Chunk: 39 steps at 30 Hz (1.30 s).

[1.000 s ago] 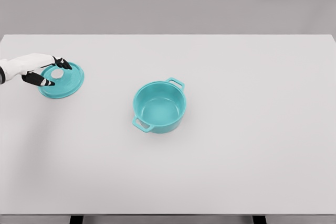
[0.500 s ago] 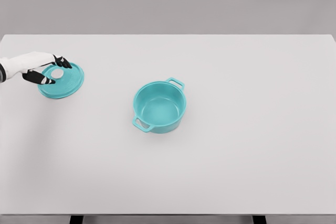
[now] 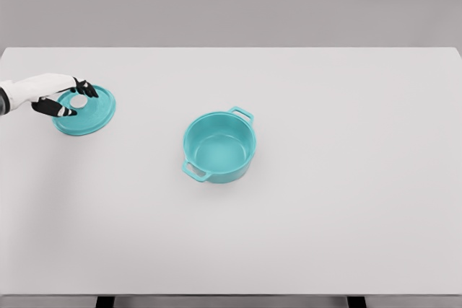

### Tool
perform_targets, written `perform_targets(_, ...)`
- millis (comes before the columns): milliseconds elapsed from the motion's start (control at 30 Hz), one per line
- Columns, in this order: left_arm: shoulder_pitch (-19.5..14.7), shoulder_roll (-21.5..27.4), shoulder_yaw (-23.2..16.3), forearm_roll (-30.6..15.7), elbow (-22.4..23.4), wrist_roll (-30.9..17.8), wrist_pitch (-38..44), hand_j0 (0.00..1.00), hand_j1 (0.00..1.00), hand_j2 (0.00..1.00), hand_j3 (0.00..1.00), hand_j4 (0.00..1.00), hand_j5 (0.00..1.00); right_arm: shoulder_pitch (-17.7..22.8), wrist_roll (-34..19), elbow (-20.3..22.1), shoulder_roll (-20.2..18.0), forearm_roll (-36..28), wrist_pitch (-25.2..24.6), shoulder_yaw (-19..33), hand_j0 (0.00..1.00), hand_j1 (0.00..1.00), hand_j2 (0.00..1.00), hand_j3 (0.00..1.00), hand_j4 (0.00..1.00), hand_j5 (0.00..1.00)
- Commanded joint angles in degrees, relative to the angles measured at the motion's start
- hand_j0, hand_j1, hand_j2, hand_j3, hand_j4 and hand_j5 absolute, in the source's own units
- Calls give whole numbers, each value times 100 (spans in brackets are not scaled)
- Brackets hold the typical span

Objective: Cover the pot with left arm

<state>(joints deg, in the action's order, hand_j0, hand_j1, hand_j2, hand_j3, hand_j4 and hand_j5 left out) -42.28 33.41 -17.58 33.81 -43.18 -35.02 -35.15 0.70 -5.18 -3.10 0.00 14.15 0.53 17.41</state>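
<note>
White table — plain grey wall behind — carries pot and lid.

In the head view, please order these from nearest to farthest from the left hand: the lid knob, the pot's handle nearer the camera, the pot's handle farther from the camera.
1. Lid knob: white, at the fingertips of the left hand, on the teal lid.
2. Near pot handle: lower left of the pot.
3. Far pot handle: upper right of the pot.
</note>
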Motion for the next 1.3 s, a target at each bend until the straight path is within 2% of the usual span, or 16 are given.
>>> perform_targets(0, 0, -28, 9, 12, 20, 2, 15, 67, 67, 67, 67, 67, 67, 0, -1, 3, 0, 0, 0, 0, 100, 100, 100, 100, 100, 100)
perform_targets(333, -35, -36, 9, 29, 116, 2, 15, 67, 67, 67, 67, 67, 67, 0, -1, -6, 0, 0, 0, 0, 100, 100, 100, 100, 100, 100)
perform_targets(700, -35, -36, 9, 29, 116, 2, 15, 56, 56, 56, 56, 56, 56, 0, -1, 3, 0, 0, 0, 0, 100, 100, 100, 100, 100, 100)
perform_targets(967, -26, -19, 35, 20, 90, 2, 15, 52, 52, 52, 52, 52, 52, 0, -1, -6, 0, 0, 0, 0, 100, 100, 100, 100, 100, 100)
perform_targets(1133, -18, 25, 18, -15, -6, 2, 15, 52, 52, 52, 52, 52, 52, 0, -1, -6, 0, 0, 0, 0, 100, 100, 100, 100, 100, 100)
perform_targets(1267, 35, 43, 18, -59, -569, 2, 15, 52, 52, 52, 52, 52, 52, 0, -1, -6, 0, 0, 0, 0, 100, 100, 100, 100, 100, 100)
